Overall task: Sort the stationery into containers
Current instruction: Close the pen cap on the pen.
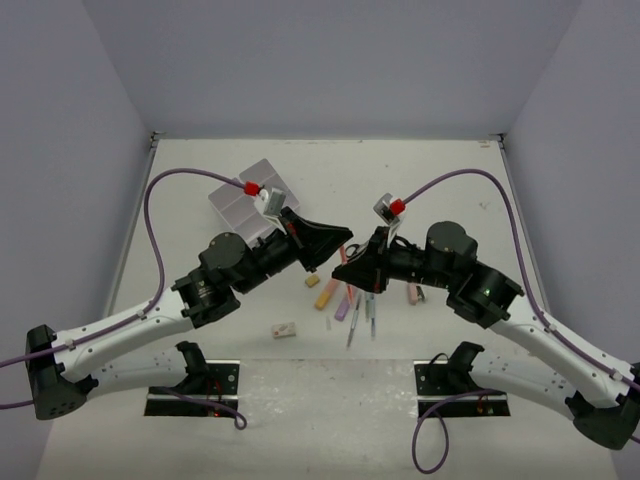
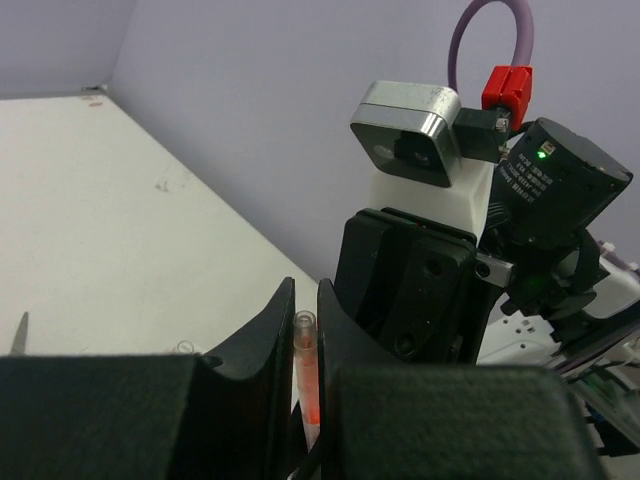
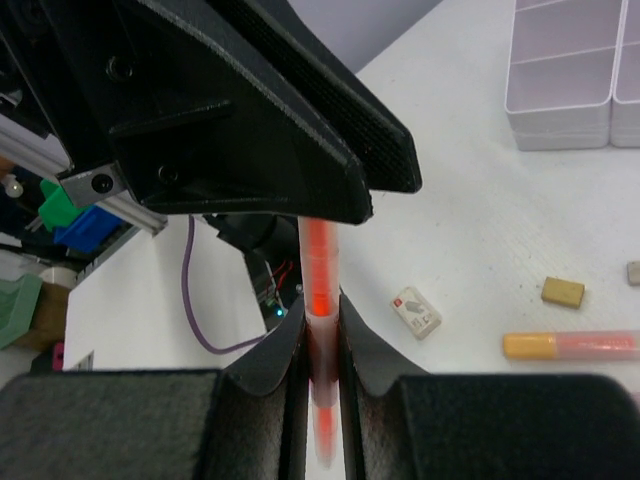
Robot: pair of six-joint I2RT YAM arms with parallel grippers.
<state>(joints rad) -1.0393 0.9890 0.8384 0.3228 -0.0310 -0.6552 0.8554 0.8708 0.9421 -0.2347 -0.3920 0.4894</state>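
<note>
The pale, matte surface is closed in by lilac walls on the left, far and right sides, and its far right stretch lies open. The containers, a block of translucent white square bins with thin walls, sit far left, just beyond the left arm's wrist.

Over the middle the two arms meet tip to tip, with hardly any room between them. The left fingers, black and smoothly curved, are closed on one end of the held highlighter, a slim translucent barrel that shows orange inside. The right fingers grip the same barrel further along, so it hangs off the surface, spanning both.

Below and just near of them the rest of the stationery lies loose:
- a small beige eraser
- a white eraser with a printed sleeve
- a second highlighter with a yellow-orange cap
- thin pens lying side by side
</note>
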